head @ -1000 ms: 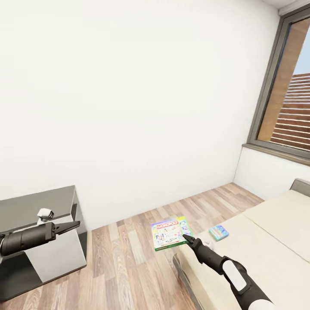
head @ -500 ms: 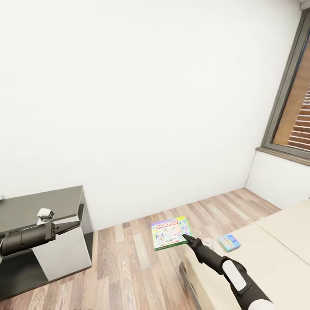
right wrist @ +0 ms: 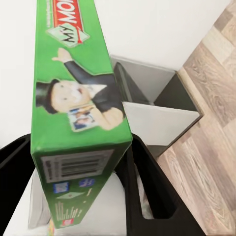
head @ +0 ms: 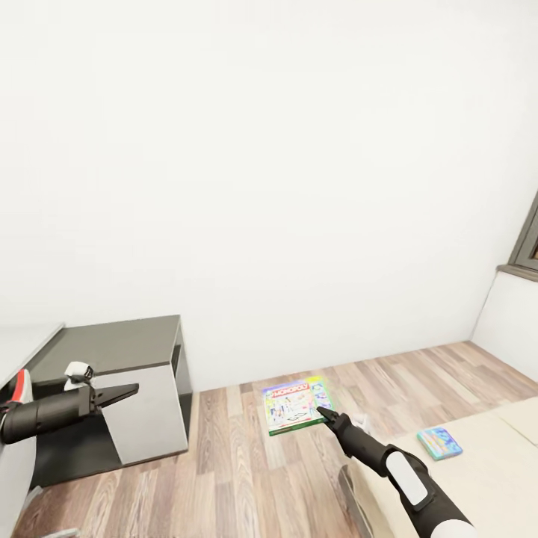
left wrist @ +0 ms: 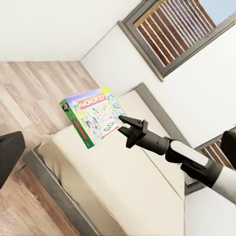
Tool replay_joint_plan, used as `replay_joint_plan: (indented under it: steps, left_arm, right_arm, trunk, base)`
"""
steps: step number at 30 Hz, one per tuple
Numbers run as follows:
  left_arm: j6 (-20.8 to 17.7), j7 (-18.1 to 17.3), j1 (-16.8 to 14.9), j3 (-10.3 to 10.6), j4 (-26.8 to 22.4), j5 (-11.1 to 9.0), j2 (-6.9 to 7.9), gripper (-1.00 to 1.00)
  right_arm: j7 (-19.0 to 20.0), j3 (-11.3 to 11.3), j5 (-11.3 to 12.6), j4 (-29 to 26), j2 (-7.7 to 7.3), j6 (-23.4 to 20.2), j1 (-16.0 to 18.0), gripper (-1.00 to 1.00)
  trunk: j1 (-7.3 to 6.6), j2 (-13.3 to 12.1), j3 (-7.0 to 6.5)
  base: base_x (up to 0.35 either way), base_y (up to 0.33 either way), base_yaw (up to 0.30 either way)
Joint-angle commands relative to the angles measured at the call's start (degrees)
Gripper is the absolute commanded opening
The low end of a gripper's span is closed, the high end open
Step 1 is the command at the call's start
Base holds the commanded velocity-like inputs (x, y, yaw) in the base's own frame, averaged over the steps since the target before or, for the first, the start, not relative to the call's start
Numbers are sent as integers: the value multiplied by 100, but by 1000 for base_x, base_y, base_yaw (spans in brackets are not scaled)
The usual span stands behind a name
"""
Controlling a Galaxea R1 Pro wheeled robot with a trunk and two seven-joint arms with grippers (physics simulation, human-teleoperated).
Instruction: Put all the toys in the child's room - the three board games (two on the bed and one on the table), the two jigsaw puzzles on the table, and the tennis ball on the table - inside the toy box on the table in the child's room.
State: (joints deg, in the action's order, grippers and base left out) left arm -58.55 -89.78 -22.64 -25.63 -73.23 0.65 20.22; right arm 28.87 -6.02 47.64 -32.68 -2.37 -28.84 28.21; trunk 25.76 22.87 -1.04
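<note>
I've got the green-edged board game pinched at its corner in my R gripper, held over the floor at 12 o'clock. Box looks light, stiff, prob slippery; edge grip could pivot. L gripper empty, wide open.

My head camera is swinging left, so the whole scene slides right across my view; none of this is the things themselves moving. The window that took up the right side a second ago is now just a sliver at the right edge. The bed has drifted to the lower right corner, and the blue board game lying on it has gone right and down with it. The dark grey-topped unit has come further in from the left, showing its open side, and a pale worktop edge now appears beyond it (a red-and-white chair too).
</note>
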Motion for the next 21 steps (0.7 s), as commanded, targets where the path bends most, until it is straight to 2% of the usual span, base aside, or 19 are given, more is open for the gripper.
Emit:
replay_joint_plan:
  steps: [1,21]
  left_arm:
    - [-60,-22,-3,3,2,7,0,100]
    - [-67,-22,-3,2,2,-1,0,100]
  right_arm:
    - [5,-22,44,-2,1,-51,0,-100]
    - [-3,-14,40,24,11,-50,0,-100]
  trunk:
    - [2,5,2]
    - [2,5,2]
  base:
    - [1,6,291]
    - [0,1,291]
